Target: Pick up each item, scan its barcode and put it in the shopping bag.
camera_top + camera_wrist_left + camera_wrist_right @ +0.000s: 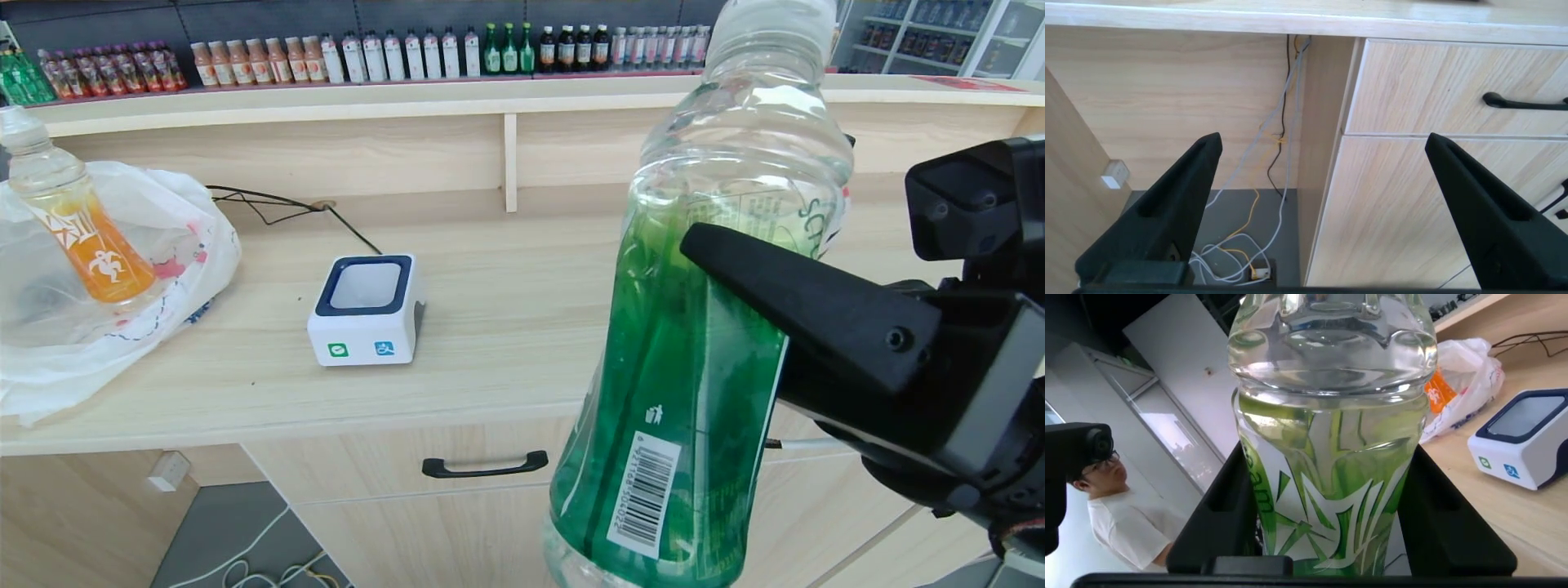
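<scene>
My right gripper [739, 269] is shut on a clear bottle with a green label [694, 351], held up close in the head view, barcode [645, 500] facing outward near the bottle's base. The same bottle [1327, 457] sits between the right gripper's fingers [1221, 514] in the right wrist view. A white scanner with a dark-framed window [366, 309] rests on the wooden counter [506, 327]. At the counter's left lies a white plastic shopping bag [175, 245] holding an orange drink bottle [77, 220]. My left gripper [1319, 212] hangs open below the counter edge, in front of the cabinet.
A black cable [286, 208] runs from the scanner to a hole at the counter's back. Drawers with a black handle [485, 467] are under the counter. Rows of bottled drinks [367, 53] line the shelf behind. Loose cables [1245, 245] lie on the floor.
</scene>
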`<state>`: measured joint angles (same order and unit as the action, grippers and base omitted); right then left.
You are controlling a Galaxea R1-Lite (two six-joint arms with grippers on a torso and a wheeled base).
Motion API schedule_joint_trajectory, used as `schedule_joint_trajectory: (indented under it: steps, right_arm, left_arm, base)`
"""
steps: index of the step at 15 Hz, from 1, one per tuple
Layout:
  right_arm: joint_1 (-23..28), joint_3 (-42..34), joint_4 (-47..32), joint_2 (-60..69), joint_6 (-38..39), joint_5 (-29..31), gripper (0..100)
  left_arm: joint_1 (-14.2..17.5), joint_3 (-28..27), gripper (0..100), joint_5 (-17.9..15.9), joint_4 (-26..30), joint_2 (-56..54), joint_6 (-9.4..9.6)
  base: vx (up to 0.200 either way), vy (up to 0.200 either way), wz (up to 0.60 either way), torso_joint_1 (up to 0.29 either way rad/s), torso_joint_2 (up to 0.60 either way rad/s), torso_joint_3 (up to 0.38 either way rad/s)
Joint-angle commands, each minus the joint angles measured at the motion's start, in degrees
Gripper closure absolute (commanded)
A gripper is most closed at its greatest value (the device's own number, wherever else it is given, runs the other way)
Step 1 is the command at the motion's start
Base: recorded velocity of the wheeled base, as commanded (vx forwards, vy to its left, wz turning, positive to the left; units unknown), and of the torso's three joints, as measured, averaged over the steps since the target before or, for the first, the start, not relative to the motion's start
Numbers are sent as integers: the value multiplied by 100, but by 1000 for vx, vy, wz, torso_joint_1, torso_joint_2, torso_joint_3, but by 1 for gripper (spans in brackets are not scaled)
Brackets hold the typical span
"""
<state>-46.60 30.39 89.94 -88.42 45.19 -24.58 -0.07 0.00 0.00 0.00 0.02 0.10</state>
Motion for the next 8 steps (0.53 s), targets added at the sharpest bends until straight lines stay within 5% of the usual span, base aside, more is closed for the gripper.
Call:
schedule_joint_trajectory:
  steps: [1, 8]
  right_arm:
    - [2, 2, 6, -26, -1, -3, 100]
    - [11, -7, 6, -18, -1, -3, 100]
  left_arm:
    - [7, 0, 0, 0, 0, -2, -1]
    - [7, 0, 0, 0, 0, -2, -1]
  base:
    - [0, 0, 0, 0, 0, 0]
    - [0, 0, 0, 0, 0, 0]
